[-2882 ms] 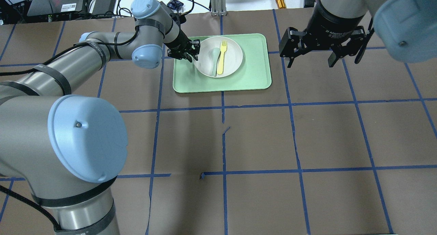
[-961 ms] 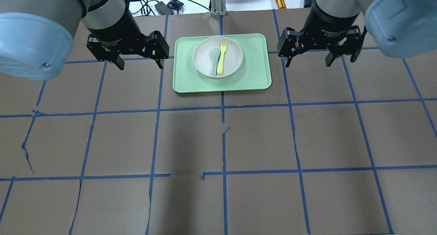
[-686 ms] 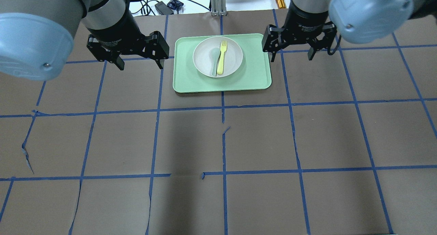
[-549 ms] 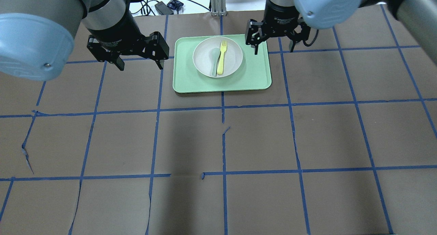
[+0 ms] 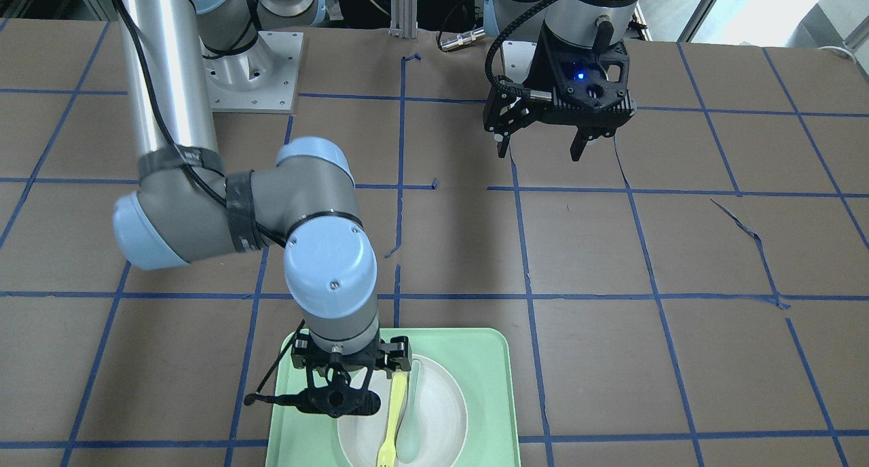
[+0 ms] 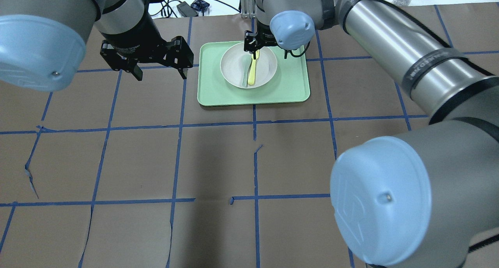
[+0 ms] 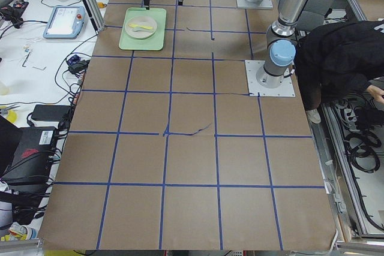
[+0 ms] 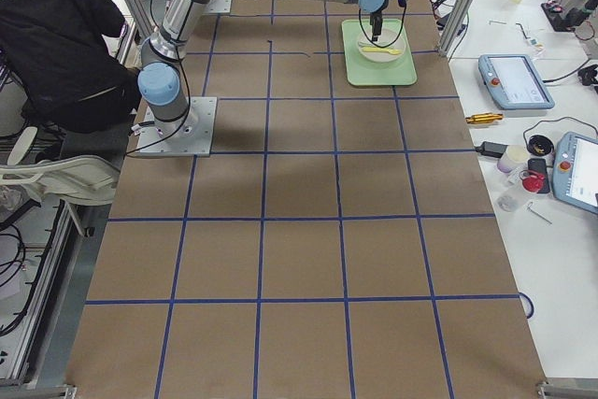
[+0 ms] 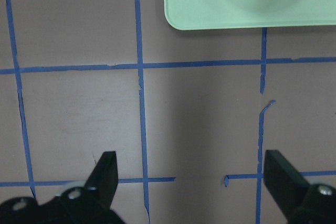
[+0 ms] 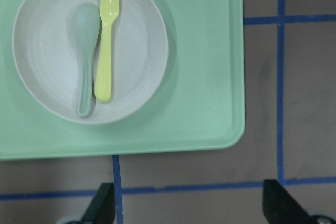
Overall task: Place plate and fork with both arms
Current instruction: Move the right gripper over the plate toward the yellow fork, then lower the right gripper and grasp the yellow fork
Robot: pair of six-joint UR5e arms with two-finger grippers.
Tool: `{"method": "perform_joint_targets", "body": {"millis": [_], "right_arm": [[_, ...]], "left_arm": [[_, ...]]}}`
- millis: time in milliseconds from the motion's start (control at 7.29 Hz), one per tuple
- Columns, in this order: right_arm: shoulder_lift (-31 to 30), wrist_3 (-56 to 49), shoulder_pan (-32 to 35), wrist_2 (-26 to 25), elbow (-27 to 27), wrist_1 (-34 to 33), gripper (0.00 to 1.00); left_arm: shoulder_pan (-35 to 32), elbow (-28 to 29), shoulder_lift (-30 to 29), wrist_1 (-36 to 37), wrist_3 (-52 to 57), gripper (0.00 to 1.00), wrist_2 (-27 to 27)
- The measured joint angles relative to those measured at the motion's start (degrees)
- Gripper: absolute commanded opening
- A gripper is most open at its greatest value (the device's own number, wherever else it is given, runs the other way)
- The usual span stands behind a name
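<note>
Overhead exterior: we count one round off-white plate (image 6: 268,67), one yellow plastic fork (image 6: 252,71), one grey-green spoon (image 6: 245,72), one mint-green tray (image 6: 290,85) at the table's far edge; left gripper (image 6: 160,75) and right gripper (image 10: 189,192) spread wide.

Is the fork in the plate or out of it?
In the plate. The fork lies flat beside the spoon, its tines and handle both within the rim.

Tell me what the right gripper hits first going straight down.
Most likely the fork, or the plate just beside it: the open right gripper points down over the plate on the tray. It is still well above the plate, so the exact spot is uncertain.
</note>
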Motion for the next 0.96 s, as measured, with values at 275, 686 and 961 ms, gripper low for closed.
{"method": "perform_joint_targets", "body": {"millis": [275,686,961], "right_arm": [[4.5,1.3,0.9,1.6,-0.8,-5.5,0.91],[6.5,0.6,1.0,3.5,0.0,-8.4,0.63],[6.2,-1.9,1.0,3.5,0.8,-8.5,0.59]], "left_arm": [[0.0,0.0,-0.1,0.0,0.0,1.0,0.0],[0.1,0.0,-0.2,0.0,0.2,1.0,0.0],[0.1,0.0,-0.2,0.0,0.1,1.0,0.0]]}}
